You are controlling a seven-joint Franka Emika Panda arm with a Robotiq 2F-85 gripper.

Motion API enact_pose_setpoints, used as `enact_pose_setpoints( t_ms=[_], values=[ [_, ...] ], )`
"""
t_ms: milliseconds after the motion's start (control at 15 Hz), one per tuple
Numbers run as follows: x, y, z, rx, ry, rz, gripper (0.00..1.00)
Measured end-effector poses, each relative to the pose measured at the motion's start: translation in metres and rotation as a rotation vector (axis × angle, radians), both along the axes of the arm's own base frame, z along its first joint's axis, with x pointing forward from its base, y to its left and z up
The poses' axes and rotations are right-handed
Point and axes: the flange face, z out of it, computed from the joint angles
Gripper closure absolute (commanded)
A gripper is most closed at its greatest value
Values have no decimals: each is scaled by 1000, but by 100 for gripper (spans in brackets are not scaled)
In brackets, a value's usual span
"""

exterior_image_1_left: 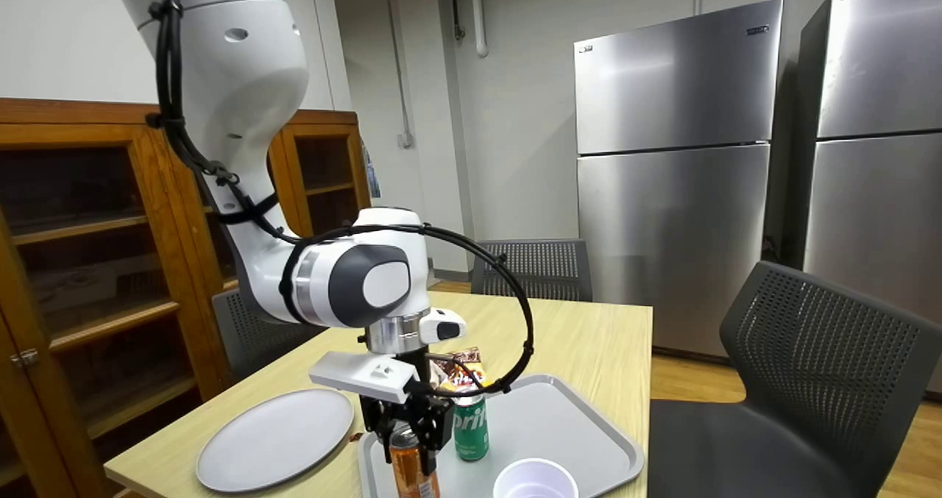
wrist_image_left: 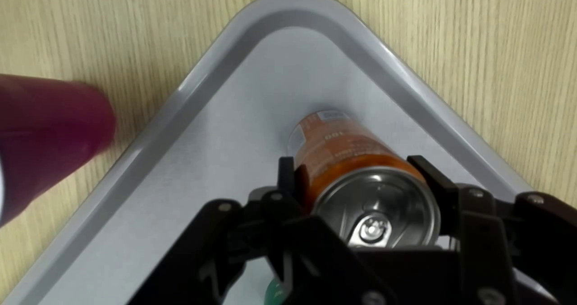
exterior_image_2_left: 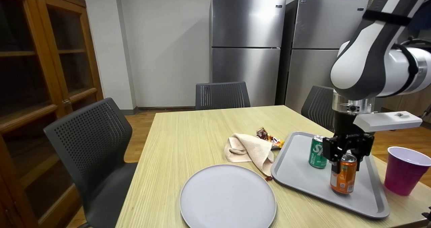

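One tray (exterior_image_2_left: 296, 167), one orange can (exterior_image_2_left: 345, 180) near its corner, and the fingers (wrist_image_left: 432, 179) are clamped on the can's sides, up by the lid! Its base looks down on the tray. Green can (exterior_image_2_left: 316, 155) standing near it. Outside, on the bench (exterior_image_2_left: 188, 133), the cup (exterior_image_2_left: 404, 174): pale inside, contents I can't tell.

- Reads as an office break room or shared pantry
- Two tall steel fridges (exterior_image_2_left: 247, 63), side by side at a plain wall (exterior_image_2_left: 161, 53)
- Matching dark perforated-back chairs (exterior_image_2_left: 92, 143) around light wood-grain desk (exterior_image_2_left: 188, 140)
- Glass-door wooden cabinet (exterior_image_1_left: 165, 262); exposed pipe (exterior_image_1_left: 478, 12)
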Motion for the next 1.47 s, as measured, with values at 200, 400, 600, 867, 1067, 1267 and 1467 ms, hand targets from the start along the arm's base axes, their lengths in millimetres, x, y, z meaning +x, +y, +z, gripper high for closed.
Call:
enact_pose_setpoints(
  t_ms=[200,400,600,867,1067,1267,1467],
  values=[
    [0,0,-1,-1,-7,3,62],
    [-1,1,-4,-2,-16,9,62],
    [-3,2,-6,-1,-20,18,62],
    [-5,3,-9,-1,-24,29,4],
    [-3,3,-8,-2,-37,34,0],
    [-1,5,-2,-4,-69,47,0],
    [-1,9,10,-9,-95,71,0]
  ],
)
